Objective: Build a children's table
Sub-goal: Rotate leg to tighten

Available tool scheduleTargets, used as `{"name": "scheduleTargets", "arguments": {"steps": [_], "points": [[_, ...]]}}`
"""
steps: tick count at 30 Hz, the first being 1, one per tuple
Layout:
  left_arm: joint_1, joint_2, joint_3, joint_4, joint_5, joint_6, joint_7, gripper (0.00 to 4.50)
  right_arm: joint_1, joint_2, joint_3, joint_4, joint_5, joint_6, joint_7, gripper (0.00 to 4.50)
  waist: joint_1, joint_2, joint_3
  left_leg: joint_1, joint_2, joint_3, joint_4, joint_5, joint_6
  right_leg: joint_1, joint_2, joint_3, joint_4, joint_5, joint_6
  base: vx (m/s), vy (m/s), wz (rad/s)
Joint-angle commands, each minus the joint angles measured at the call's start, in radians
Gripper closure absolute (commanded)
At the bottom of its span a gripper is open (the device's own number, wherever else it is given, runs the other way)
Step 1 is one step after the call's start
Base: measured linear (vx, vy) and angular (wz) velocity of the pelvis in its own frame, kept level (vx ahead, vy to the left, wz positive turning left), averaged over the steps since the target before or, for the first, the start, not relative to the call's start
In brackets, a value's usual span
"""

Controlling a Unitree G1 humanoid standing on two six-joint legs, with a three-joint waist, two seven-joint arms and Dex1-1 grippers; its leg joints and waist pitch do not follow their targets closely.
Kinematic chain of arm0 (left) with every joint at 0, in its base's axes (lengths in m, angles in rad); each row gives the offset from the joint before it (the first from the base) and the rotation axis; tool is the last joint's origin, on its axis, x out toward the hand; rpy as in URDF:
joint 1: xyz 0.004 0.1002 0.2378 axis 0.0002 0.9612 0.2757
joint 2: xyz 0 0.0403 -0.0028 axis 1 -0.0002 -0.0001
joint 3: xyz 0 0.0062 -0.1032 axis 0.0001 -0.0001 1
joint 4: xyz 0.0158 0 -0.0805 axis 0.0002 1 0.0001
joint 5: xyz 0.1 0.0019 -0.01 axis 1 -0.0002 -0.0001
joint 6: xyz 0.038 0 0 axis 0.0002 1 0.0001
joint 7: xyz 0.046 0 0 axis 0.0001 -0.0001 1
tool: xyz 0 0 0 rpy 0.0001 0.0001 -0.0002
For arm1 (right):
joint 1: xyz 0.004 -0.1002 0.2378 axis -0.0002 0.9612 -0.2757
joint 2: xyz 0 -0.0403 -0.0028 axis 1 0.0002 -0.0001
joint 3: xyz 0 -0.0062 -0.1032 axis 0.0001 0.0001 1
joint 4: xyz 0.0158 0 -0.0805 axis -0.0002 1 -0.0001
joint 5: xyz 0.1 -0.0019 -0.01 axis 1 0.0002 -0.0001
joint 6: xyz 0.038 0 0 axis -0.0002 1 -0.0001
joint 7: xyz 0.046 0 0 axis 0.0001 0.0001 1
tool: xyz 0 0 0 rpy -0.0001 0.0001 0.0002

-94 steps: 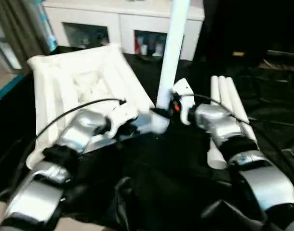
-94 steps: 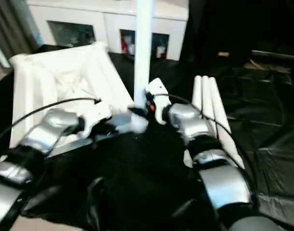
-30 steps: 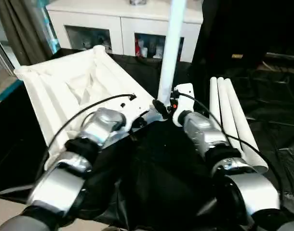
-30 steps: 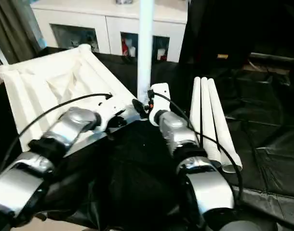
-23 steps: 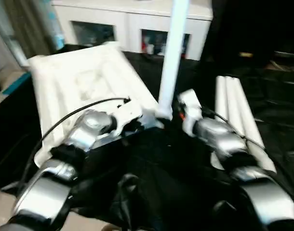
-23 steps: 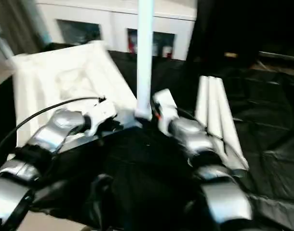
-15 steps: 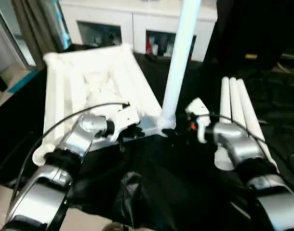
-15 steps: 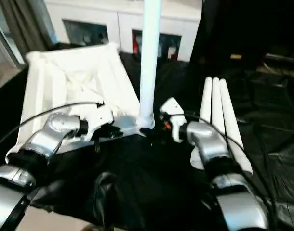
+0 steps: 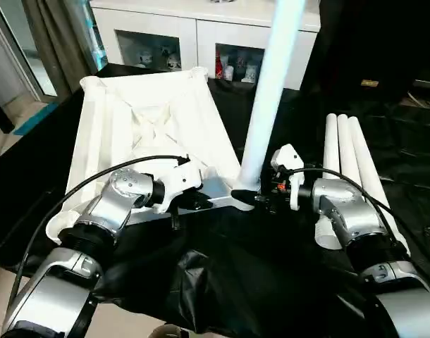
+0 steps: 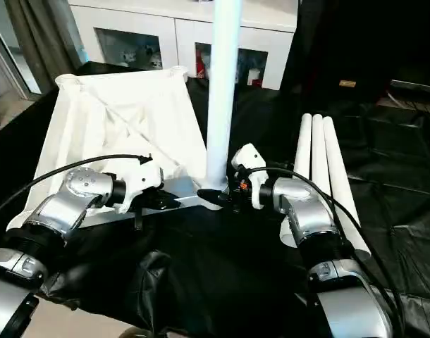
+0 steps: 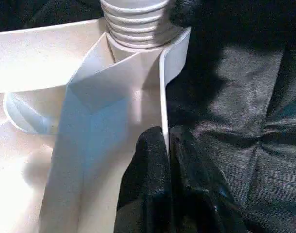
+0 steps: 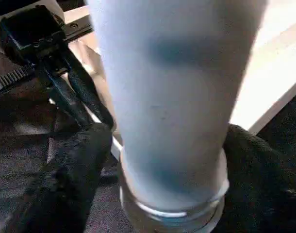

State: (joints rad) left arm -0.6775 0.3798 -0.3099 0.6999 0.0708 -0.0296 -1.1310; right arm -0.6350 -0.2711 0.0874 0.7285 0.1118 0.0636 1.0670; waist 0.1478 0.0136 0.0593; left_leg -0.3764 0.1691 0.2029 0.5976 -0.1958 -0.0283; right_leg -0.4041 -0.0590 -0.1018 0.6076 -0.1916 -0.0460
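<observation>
My left gripper pinches the near rim of the upturned white plastic tabletop on the black cloth. At its near right corner, my spread right gripper straddles the upright white tubular leg. I judge this leg nearly seated; next I close on it again, leaving the three spare white legs lying at the cloth's right edge.

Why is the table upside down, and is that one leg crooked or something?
The tabletop lies bottom-up on purpose, so legs go into its corner holes. One leg stands in the near corner and leans a little, so it may not be fully seated. Three spare legs lie neatly beside it. Nothing looks broken.
</observation>
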Motion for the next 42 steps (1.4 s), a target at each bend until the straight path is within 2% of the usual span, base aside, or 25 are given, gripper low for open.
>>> {"name": "scheduleTargets", "arguments": {"steps": [1, 2, 7, 14, 15, 16, 17, 18, 19, 20, 21, 24, 25, 26, 27, 28, 29, 30, 32, 34, 36, 39, 40, 41, 42], "points": [[-0.002, -0.006, 0.005, -0.028, -0.018, -0.02, -0.005, 4.5, 0.001, 0.006, 0.017, -0.015, 0.006, 0.006, 0.017, 1.22, -0.001, 0.006, -0.077, 0.019, 0.089, -0.041, -0.063, -0.104, 0.057, 0.058, -0.122, 0.071, -0.056, -0.071, -0.215, 0.0, 0.0, 0.0], [-0.003, -0.006, 0.006, -0.028, -0.016, -0.019, -0.005, 4.5, 0.001, 0.006, 0.017, -0.014, 0.007, 0.007, 0.018, 1.46, -0.001, 0.005, -0.077, 0.019, 0.088, -0.041, -0.063, -0.105, 0.057, 0.059, -0.122, 0.071, -0.057, -0.077, -0.214, 0.0, 0.0, 0.0], [-0.005, -0.003, 0.01, -0.022, -0.011, -0.018, -0.002, 4.5, 0.004, 0.007, 0.019, -0.01, 0.004, 0.01, 0.018, 1.75, 0.0, 0.006, -0.078, 0.017, 0.087, -0.041, -0.06, -0.099, 0.056, 0.059, -0.122, 0.071, -0.056, -0.076, -0.212, 0.0, 0.0, 0.0], [-0.008, -0.008, 0.017, -0.014, -0.01, -0.011, 0.018, 4.5, 0.023, 0.018, 0.021, 0.002, -0.001, 0.019, 0.0, 1.8, 0.001, 0.007, -0.08, 0.018, 0.087, -0.041, -0.058, -0.092, 0.063, 0.059, -0.121, 0.07, -0.053, -0.054, -0.218, 0.0, 0.0, 0.0], [-0.012, -0.013, 0.021, -0.008, -0.007, -0.005, 0.034, 4.5, 0.026, 0.023, 0.016, 0.014, -0.005, 0.018, -0.023, 1.8, 0.0, 0.007, -0.08, 0.018, 0.087, -0.041, -0.058, -0.094, 0.062, 0.058, -0.121, 0.07, -0.053, -0.056, -0.217, 0.0, 0.0, 0.0], [-0.026, -0.029, 0.027, 0.018, 0.009, 0.017, 0.095, 4.5, 0.025, 0.044, -0.003, 0.064, -0.023, 0.008, -0.128, 1.8, -0.001, 0.008, -0.078, 0.019, 0.088, -0.042, -0.06, -0.099, 0.056, 0.057, -0.121, 0.07, -0.055, -0.067, -0.217, 0.0, 0.0, 0.0], [-0.032, -0.034, 0.029, 0.028, 0.016, 0.024, 0.116, 4.5, 0.023, 0.052, -0.011, 0.082, -0.029, 0.004, -0.168, 1.8, -0.006, 0.007, -0.073, 0.022, 0.086, -0.042, -0.063, -0.124, 0.041, 0.053, -0.121, 0.071, -0.062, -0.108, -0.215, 0.0, 0.0, 0.0], [-0.049, -0.051, 0.037, 0.056, 0.025, 0.051, 0.172, 4.5, 0.017, 0.07, -0.032, 0.123, -0.035, 0.005, -0.258, 1.8, -0.006, 0.007, -0.073, 0.022, 0.086, -0.042, -0.063, -0.124, 0.041, 0.053, -0.121, 0.071, -0.062, -0.108, -0.215, 0.0, 0.0, 0.0], [-0.079, -0.083, 0.057, 0.101, 0.028, 0.089, 0.256, 4.5, 0.01, 0.101, -0.064, 0.175, -0.035, 0.009, -0.382, 1.8, -0.012, 0.006, -0.066, 0.028, 0.082, -0.044, -0.069, -0.182, 0.011, 0.054, -0.126, 0.072, -0.079, -0.232, -0.196, 0.0, 0.0, 0.0], [-0.079, -0.083, 0.057, 0.101, 0.028, 0.089, 0.256, 4.5, 0.01, 0.101, -0.064, 0.175, -0.035, 0.009, -0.382, 1.8, -0.014, 0.008, -0.063, 0.035, 0.082, -0.046, -0.072, -0.217, -0.009, 0.053, -0.128, 0.073, -0.088, -0.31, -0.18, 0.0, 0.0, 0.0], [-0.091, -0.097, 0.066, 0.118, 0.026, 0.102, 0.286, 4.5, 0.007, 0.113, -0.075, 0.19, -0.034, 0.009, -0.423, 1.8, -0.014, 0.006, -0.064, 0.035, 0.082, -0.048, -0.073, -0.224, -0.012, 0.056, -0.131, 0.073, -0.092, -0.334, -0.17, 0.0, 0.0, 0.0], [-0.133, -0.143, 0.086, 0.173, 0.029, 0.15, 0.397, 4.5, -0.01, 0.158, -0.116, 0.232, -0.018, 0.023, -0.566, 1.8, -0.018, 0.012, -0.063, 0.04, 0.085, -0.05, -0.078, -0.247, -0.024, 0.05, -0.125, 0.075, -0.093, -0.337, -0.161, 0.0, 0.0, 0.0], [-0.178, -0.198, 0.105, 0.232, 0.03, 0.197, 0.52, 4.5, -0.045, 0.215, -0.167, 0.29, 0.012, 0.031, -0.729, 1.8, -0.021, 0.009, -0.061, 0.041, 0.084, -0.049, -0.079, -0.26, -0.032, 0.05, -0.128, 0.077, -0.095, -0.343, -0.164, 0.0, 0.0, 0.0], [-0.191, -0.215, 0.109, 0.25, 0.033, 0.205, 0.552, 4.5, -0.057, 0.232, -0.181, 0.309, 0.018, 0.028, -0.773, 1.8, -0.023, 0.01, -0.059, 0.052, 0.082, -0.05, -0.079, -0.29, -0.046, 0.043, -0.127, 0.076, -0.101, -0.383, -0.162, 0.0, 0.0, 0.0], [-0.191, -0.215, 0.109, 0.25, 0.033, 0.205, 0.552, 4.5, -0.057, 0.232, -0.181, 0.309, 0.018, 0.028, -0.773, 1.8, -0.023, 0.008, -0.059, 0.052, 0.08, -0.051, -0.079, -0.294, -0.046, 0.046, -0.128, 0.075, -0.103, -0.398, -0.156, 0.0, 0.0, 0.0], [-0.215, -0.252, 0.109, 0.282, 0.043, 0.209, 0.608, 4.5, -0.091, 0.277, -0.192, 0.343, 0.026, 0.027, -0.83, 1.8, -0.021, 0.025, -0.061, 0.045, 0.079, -0.054, -0.078, -0.289, -0.041, 0.049, -0.133, 0.077, -0.104, -0.392, -0.154, 0.0, 0.0, 0.0], [-0.225, -0.266, 0.11, 0.295, 0.045, 0.21, 0.629, 4.5, -0.106, 0.294, -0.192, 0.357, 0.026, 0.022, -0.841, 1.8, -0.023, 0.019, -0.061, 0.047, 0.082, -0.053, -0.08, -0.293, -0.042, 0.049, -0.129, 0.076, -0.106, -0.38, -0.15, 0.0, 0.0, 0.0], [-0.23, -0.275, 0.11, 0.3, 0.046, 0.211, 0.637, 4.5, -0.113, 0.301, -0.187, 0.363, 0.021, 0.019, -0.85, 1.8, -0.021, 0.017, -0.064, 0.044, 0.081, -0.052, -0.08, -0.275, -0.033, 0.053, -0.127, 0.076, -0.097, -0.315, -0.161, 0.0, 0.0, 0.0], [-0.237, -0.298, 0.115, 0.308, 0.036, 0.199, 0.64, 4.5, -0.134, 0.321, -0.177, 0.365, 0.013, -0.016, -0.841, 1.8, -0.019, 0.015, -0.067, 0.039, 0.079, -0.049, -0.078, -0.244, -0.018, 0.057, -0.128, 0.077, -0.091, -0.262, -0.172, 0.0, 0.0, 0.0], [-0.238, -0.303, 0.113, 0.31, 0.035, 0.187, 0.629, 4.5, -0.144, 0.324, -0.185, 0.365, 0.017, -0.031, -0.833, 1.1, -0.016, 0.014, -0.069, 0.036, 0.079, -0.047, -0.075, -0.21, -0.001, 0.06, -0.129, 0.077, -0.086, -0.219, -0.18, 0.0, 0.0, 0.0], [-0.239, -0.304, 0.112, 0.314, 0.034, 0.183, 0.625, 4.5, -0.149, 0.325, -0.189, 0.368, 0.017, -0.036, -0.825, 1.04, -0.016, 0.013, -0.07, 0.033, 0.078, -0.046, -0.075, -0.2, 0.009, 0.061, -0.128, 0.077, -0.084, -0.201, -0.184, 0.0, 0.0, 0.0], [-0.236, -0.301, 0.111, 0.315, 0.031, 0.164, 0.601, 4.5, -0.16, 0.319, -0.183, 0.373, 0.005, -0.05, -0.8, 0.73, -0.031, 0.013, -0.07, 0.026, 0.078, -0.049, -0.076, -0.193, 0.019, 0.067, -0.127, 0.073, -0.08, -0.181, -0.195, 0.0, 0.0, 0.0], [-0.225, -0.285, 0.109, 0.304, 0.031, 0.144, 0.562, 4.5, -0.158, 0.29, -0.157, 0.361, -0.012, -0.056, -0.737, 0.67, -0.035, 0.009, -0.072, 0.022, 0.075, -0.05, -0.072, -0.176, 0.03, 0.071, -0.129, 0.072, -0.079, -0.172, -0.201, 0.0, 0.0, 0.0], [-0.21, -0.269, 0.105, 0.288, 0.028, 0.13, 0.522, 4.5, -0.145, 0.258, -0.125, 0.338, -0.031, -0.058, -0.667, 0.67, -0.035, 0.011, -0.078, 0.02, 0.076, -0.048, -0.067, -0.135, 0.044, 0.072, -0.128, 0.073, -0.071, -0.124, -0.208, 0.0, 0.0, 0.0], [-0.21, -0.269, 0.105, 0.288, 0.028, 0.13, 0.522, 4.5, -0.145, 0.258, -0.125, 0.338, -0.031, -0.058, -0.667, 0.67, -0.035, 0.011, -0.078, 0.02, 0.076, -0.048, -0.067, -0.135, 0.044, 0.072, -0.128, 0.073, -0.071, -0.124, -0.208, 0.0, 0.0, 0.0]]}}
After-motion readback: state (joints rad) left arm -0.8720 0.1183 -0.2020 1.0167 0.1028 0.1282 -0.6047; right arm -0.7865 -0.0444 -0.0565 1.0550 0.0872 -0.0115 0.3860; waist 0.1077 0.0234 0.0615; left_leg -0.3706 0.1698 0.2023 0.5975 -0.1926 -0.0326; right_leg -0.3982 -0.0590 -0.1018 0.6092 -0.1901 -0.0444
